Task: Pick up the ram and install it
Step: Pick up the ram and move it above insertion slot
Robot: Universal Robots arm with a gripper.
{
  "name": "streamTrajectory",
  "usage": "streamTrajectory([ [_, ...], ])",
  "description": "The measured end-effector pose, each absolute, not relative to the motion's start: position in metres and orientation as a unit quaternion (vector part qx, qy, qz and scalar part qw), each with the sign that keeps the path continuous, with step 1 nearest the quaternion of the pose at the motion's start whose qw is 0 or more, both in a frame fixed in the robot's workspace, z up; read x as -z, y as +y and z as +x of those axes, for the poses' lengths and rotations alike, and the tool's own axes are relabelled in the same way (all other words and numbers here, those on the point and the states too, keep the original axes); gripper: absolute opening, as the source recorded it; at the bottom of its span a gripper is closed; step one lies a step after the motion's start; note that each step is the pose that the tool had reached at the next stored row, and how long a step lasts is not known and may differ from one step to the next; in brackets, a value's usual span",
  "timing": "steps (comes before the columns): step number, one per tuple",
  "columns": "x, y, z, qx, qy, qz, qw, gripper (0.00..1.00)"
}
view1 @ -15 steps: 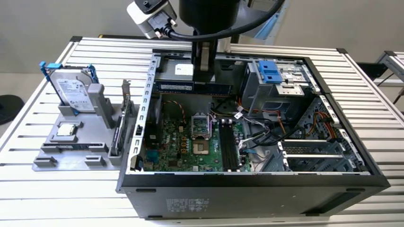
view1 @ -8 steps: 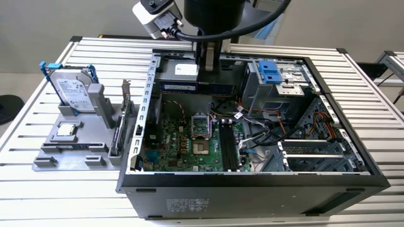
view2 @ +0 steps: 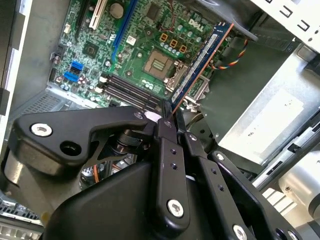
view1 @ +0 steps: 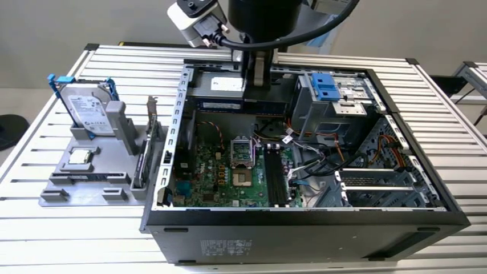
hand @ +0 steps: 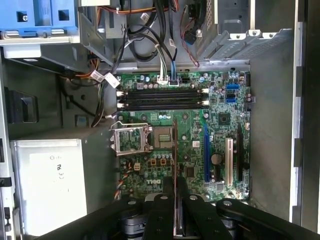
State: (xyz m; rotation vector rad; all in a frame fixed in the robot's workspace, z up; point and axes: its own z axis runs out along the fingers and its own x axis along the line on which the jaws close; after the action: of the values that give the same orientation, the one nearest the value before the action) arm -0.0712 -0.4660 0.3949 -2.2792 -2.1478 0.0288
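Carry-and-align step, judging by the layout; open case (view1: pixel 304 234) lies on its side on the bench (view1: pixel 68 240), motherboard (hand: pixel 190 150) facing up; ram (view1: pixel 220 105) is airborne over the case interior, clear of the board, well apart from the memory slots (hand: pixel 162 97); the stick's long axis runs crosswise to the slots in the first wrist view, so I'd say it needs about a quarter turn about vertical before any descent; then centre it over one slot, keep the contact edge level and match the notch; can't tell if the white end latches (hand: pixel 118 93) are open, so check that; press straight down, evenly, no rocking; loose cables (hand: pixel 165 45) sit near one slot end, so keep the stick off them. Pose: arm (view1: pixel 263 17) comes down near vertical from above over the far side of the case in the exterior view; claw (view2: pixel 170 117) points down, clenched on the ram near one end, fingers (hand: pixel 162 212) pinching both flat faces; the stick is on edge and level, with most of its length sticking out free beyond the grip in the second wrist view.
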Motion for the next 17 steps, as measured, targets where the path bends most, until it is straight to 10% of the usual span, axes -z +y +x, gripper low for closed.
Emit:
streamTrajectory([
  [17,-0.395,-0.466,-0.059,-0.009,-0.686,-0.728,0.005,0.0],
])
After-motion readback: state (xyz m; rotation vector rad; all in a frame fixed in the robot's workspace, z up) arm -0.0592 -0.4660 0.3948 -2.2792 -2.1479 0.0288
